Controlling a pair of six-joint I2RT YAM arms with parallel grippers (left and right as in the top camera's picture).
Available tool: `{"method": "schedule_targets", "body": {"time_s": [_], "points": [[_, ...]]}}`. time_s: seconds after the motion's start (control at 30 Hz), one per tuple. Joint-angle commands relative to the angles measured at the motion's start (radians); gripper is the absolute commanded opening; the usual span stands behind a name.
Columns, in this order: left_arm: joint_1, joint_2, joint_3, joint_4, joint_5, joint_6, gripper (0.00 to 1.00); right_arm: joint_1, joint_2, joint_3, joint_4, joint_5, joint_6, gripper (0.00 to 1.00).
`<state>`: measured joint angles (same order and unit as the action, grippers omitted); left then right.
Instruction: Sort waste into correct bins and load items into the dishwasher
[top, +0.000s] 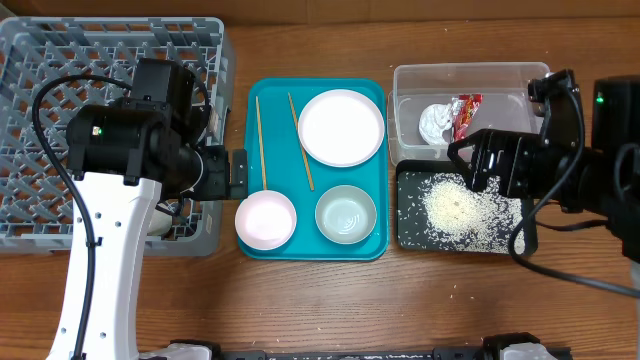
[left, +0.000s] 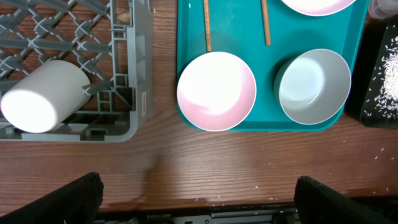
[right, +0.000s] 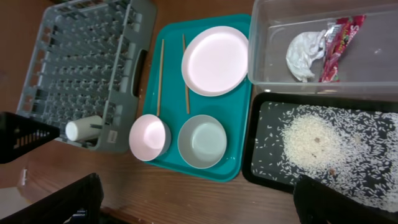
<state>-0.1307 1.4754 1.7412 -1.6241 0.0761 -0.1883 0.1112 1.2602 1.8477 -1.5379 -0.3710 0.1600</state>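
Three wastes are binned: wrapper (right: 339, 40), napkin (right: 303, 50) in clear tub (right: 264, 71), rice (right: 311, 140) in black tray (right: 258, 177); plate (top: 341, 127), pink bowl (top: 265, 220), green bowl (top: 346, 214), chopsticks (top: 260, 140) are left on teal tray (top: 280, 140); left gripper (left: 199, 186), right gripper (right: 196, 186) spread wide, empty

White-linked left arm (top: 100, 250) rising from the near edge, black wrist turned rightward, left gripper (left: 196, 186) jaws spread wide, empty, right arm (top: 590, 150) extended leftward, right gripper (right: 196, 186) jaws spread wide, empty
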Motion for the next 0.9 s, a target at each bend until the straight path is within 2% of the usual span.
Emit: {"method": "schedule_targets", "body": {"time_s": [0.0, 0.2, 0.4, 0.5, 0.67, 0.7, 0.73, 0.77, 0.87], "points": [[-0.001, 0.004, 0.013, 0.002, -0.006, -0.018, 1.00, 0.001, -0.014, 0.012, 0.002, -0.042, 0.000, 1.00], [-0.001, 0.004, 0.013, 0.002, -0.006, -0.018, 1.00, 0.001, -0.003, 0.011, 0.003, -0.027, -0.006, 1.00], [-0.001, 0.004, 0.013, 0.002, -0.006, -0.018, 1.00, 0.000, -0.021, 0.011, -0.114, 0.170, -0.061, 1.00], [-0.001, 0.004, 0.013, 0.002, -0.006, -0.018, 1.00, 0.000, -0.047, 0.010, -0.069, 0.206, -0.145, 1.00], [-0.001, 0.004, 0.013, 0.002, -0.006, -0.018, 1.00, 0.000, -0.175, -0.133, 0.280, 0.182, -0.316, 1.00], [-0.001, 0.004, 0.013, 0.002, -0.006, -0.018, 1.00, 0.000, -0.235, -0.227, 0.406, 0.175, -0.325, 1.00], [-0.001, 0.004, 0.013, 0.002, -0.006, -0.018, 1.00, 0.000, -0.262, -0.272, 0.460, 0.175, -0.325, 1.00], [-0.001, 0.004, 0.013, 0.002, -0.006, -0.018, 1.00, 0.000, -0.347, -0.426, 0.616, 0.176, -0.325, 1.00], [-0.001, 0.004, 0.013, 0.002, -0.006, -0.018, 1.00, 0.000, -0.466, -0.659, 0.805, 0.180, -0.325, 1.00]]}}
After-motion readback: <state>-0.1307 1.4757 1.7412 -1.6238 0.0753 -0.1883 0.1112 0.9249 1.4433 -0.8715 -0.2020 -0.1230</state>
